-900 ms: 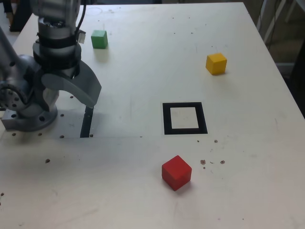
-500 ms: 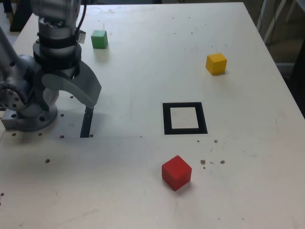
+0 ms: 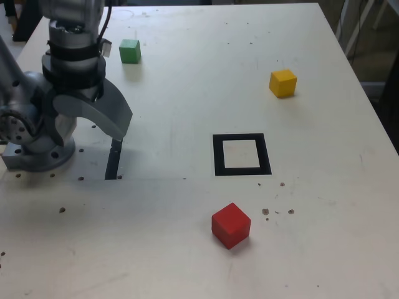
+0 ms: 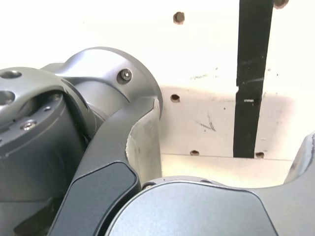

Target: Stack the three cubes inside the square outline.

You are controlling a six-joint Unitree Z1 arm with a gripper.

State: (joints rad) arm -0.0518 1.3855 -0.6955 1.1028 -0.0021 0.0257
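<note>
My hand [image 4: 221,162] stands wide and holds nothing, above the bench [image 3: 168,237] near the black strip [image 3: 113,159]. In the exterior view, the red cube [image 3: 231,225] lies below the square outline [image 3: 242,154], the yellow cube [image 3: 283,83] above and right, the green cube [image 3: 130,52] at upper left.
</note>
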